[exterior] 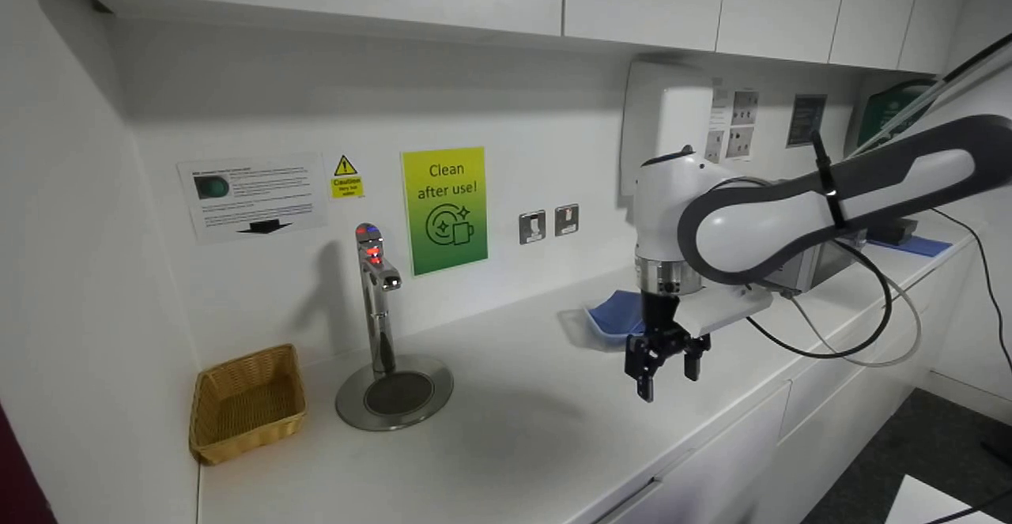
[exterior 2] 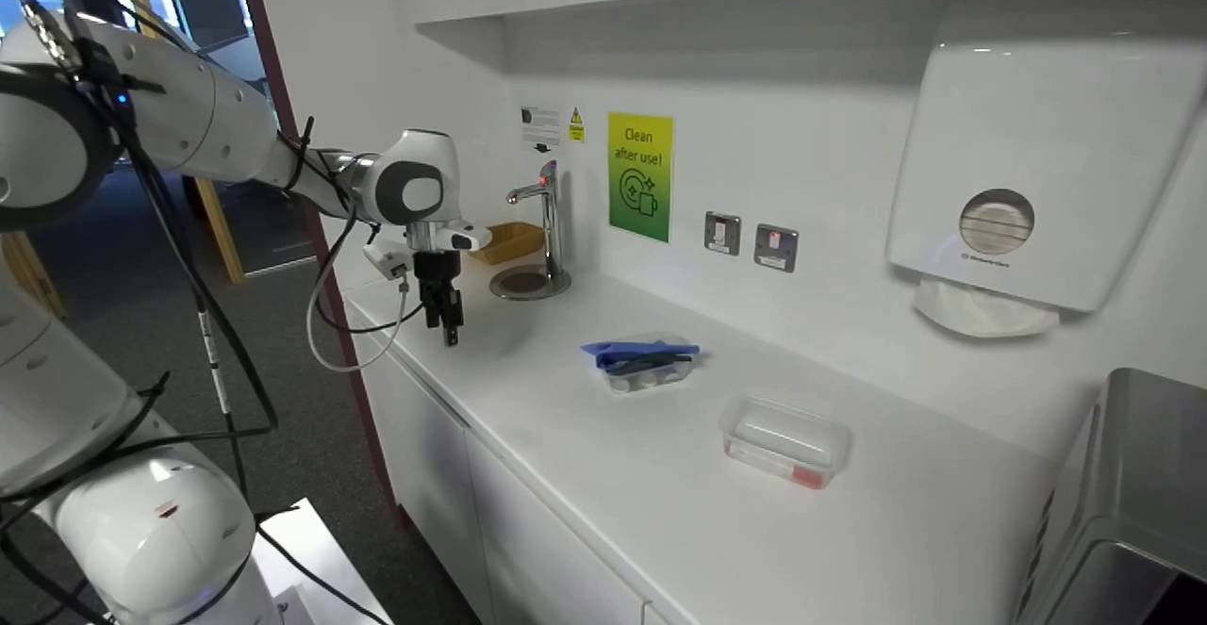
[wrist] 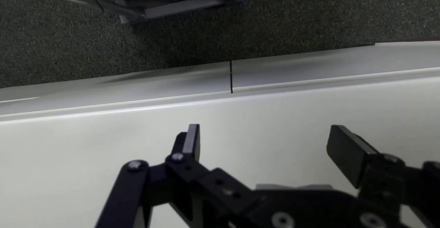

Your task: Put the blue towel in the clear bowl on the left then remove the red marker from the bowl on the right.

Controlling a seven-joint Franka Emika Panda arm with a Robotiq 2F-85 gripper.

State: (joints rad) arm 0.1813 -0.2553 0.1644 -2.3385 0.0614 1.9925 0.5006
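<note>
Pincer (wrist: 265, 131) spread wide over the white desk (exterior: 490, 461), the blue cloth towel (exterior 2: 641, 352) on its wall side.

Black, two-fingered and pointing down, it hangs near the desk's front edge, the desk's surface showing between its fingers (wrist: 349, 154) in the wrist view. The towel lies in the top of a clear rectangular plastic tub (exterior 2: 665, 376), rising above the rim; how deep it sits I cannot tell. Farther from the pincer along the desk stands a second clear plastic tub (exterior 2: 756, 460), with a red object (exterior 2: 807, 477) at one corner, too small to name. The opposite way, well apart from the pincer, are a slim chrome tap (exterior: 377, 303) and a brown wicker basket (exterior: 249, 435).
</note>
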